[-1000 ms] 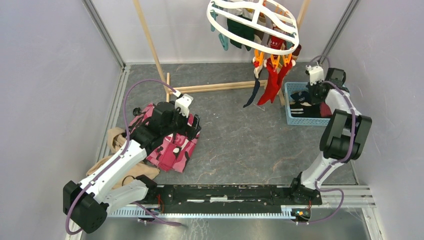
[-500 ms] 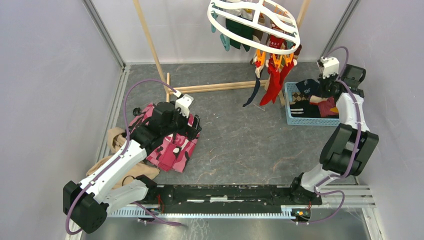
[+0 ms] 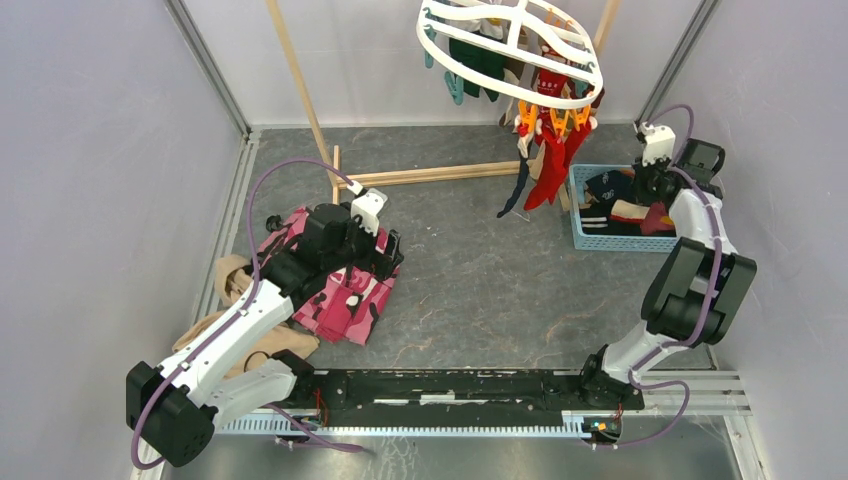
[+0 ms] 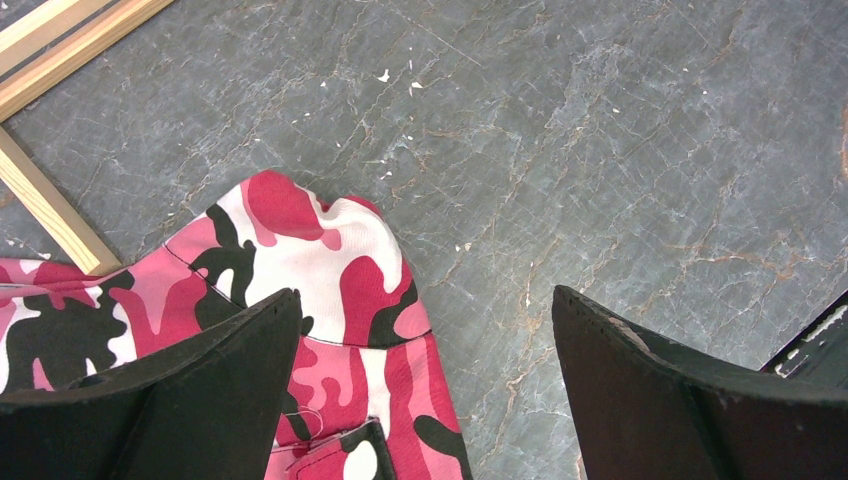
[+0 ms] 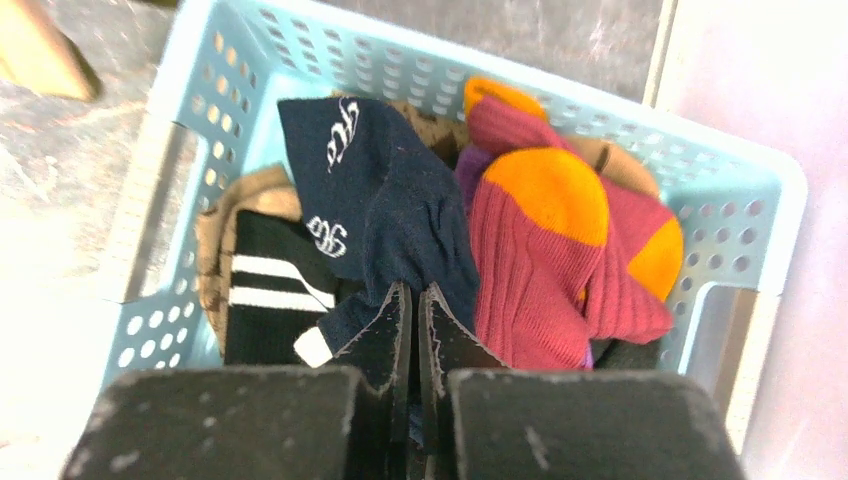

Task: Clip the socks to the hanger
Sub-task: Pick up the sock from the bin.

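Observation:
The white oval hanger hangs at the top, with red socks, a dark green sock and a navy one clipped under it. More socks fill the blue basket. Among them are a navy sock, a maroon and orange sock and a black white-striped sock. My right gripper is over the basket, shut on a fold of the navy sock. My left gripper stands wide open and holds nothing. It hovers well above the edge of the pink camouflage cloth.
A wooden pole rack crosses the back of the floor, its base bar close to the basket. The pink camouflage cloth and a tan cloth lie at the left. Grey walls close in both sides.
My right arm lifted its gripper a little and turned it above the basket. The clipped socks swayed to the right. The left arm stayed still.

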